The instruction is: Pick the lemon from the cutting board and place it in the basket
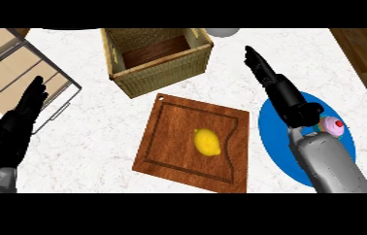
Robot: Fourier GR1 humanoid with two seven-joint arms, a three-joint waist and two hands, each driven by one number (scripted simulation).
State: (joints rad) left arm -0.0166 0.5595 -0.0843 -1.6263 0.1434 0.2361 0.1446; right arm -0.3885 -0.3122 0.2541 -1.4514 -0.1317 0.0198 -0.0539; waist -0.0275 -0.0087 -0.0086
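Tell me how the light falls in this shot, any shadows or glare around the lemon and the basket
Head view: even, soft light, no glare on the counter; the lemon is evenly lit and casts almost no shadow on the cutting board; the basket is dark inside, its floor shaded by its walls; both black hands, left and right, show little surface detail.

No readable text, labels, brands, numbers or signs anywhere. Basket, cutting board, lemon, blue plate and desk: all unmarked.
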